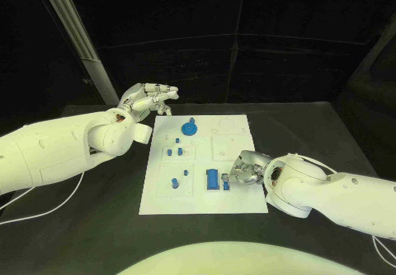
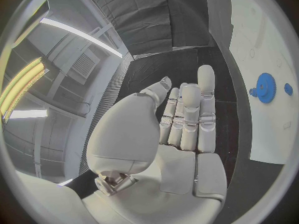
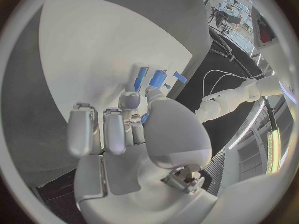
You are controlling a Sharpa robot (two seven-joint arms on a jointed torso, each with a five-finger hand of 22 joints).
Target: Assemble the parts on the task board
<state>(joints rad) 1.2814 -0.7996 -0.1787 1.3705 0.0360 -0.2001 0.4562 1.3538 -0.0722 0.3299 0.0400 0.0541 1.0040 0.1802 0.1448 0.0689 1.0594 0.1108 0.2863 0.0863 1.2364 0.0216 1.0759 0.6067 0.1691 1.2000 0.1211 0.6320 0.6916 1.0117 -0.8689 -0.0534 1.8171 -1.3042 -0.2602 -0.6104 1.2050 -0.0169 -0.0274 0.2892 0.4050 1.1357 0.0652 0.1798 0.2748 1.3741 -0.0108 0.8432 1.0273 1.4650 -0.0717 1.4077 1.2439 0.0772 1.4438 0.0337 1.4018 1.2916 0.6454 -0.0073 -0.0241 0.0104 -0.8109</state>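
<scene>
The white task board (image 1: pixel 239 195) lies mid-table. A blue gear (image 1: pixel 190 127) (image 2: pixel 266 87) stands near its far edge, and several small blue parts (image 1: pixel 175 152) sit along its left side. A long blue block (image 1: pixel 213 179) (image 3: pixel 157 78) stands near the front. My right hand (image 1: pixel 246 171) (image 3: pixel 134 134) rests at the board's right edge and pinches a small blue part (image 1: pixel 225 184) (image 3: pixel 144 118) between thumb and fingertip, right beside the block. My left hand (image 1: pixel 150 98) (image 2: pixel 181 119) hovers off the board's far left corner, its fingers extended and holding nothing.
A slanted pale pole (image 1: pixel 82 46) rises behind the table at the left. The black table (image 1: pixel 330 132) has bare room to the right of the board and in front of it. White cables (image 1: pixel 50 206) trail near the left arm.
</scene>
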